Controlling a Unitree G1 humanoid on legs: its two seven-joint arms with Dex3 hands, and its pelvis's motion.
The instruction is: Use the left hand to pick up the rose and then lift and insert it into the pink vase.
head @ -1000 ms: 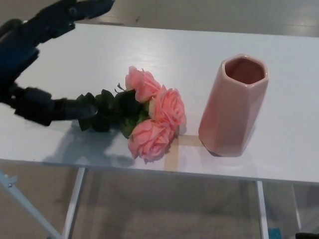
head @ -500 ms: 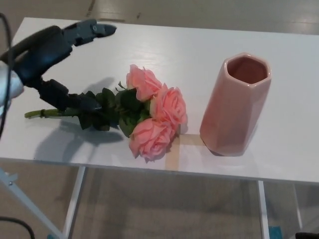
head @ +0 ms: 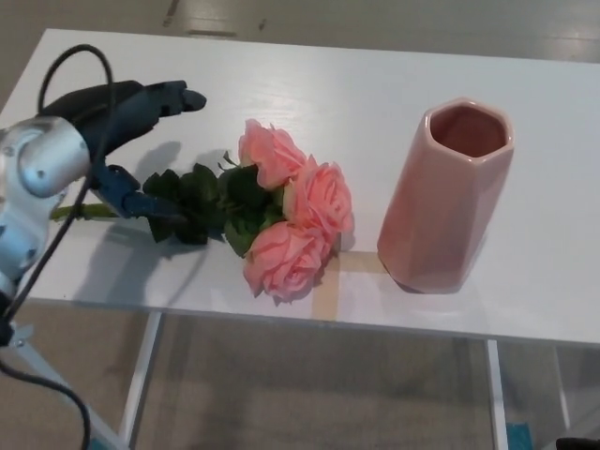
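The robot's black left hand (head: 117, 141) hovers over the green stem end of a bunch of pink fabric roses (head: 281, 211), fingers spread and gripping nothing. The roses lie flat on the white table (head: 356, 84), beside an upright glossy pink faceted vase (head: 445, 202).

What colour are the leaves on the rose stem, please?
Dark green leaves, seen clearly in the head view.

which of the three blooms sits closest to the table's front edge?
The lowest bloom, nearest the tape strip; the other two lie farther back.
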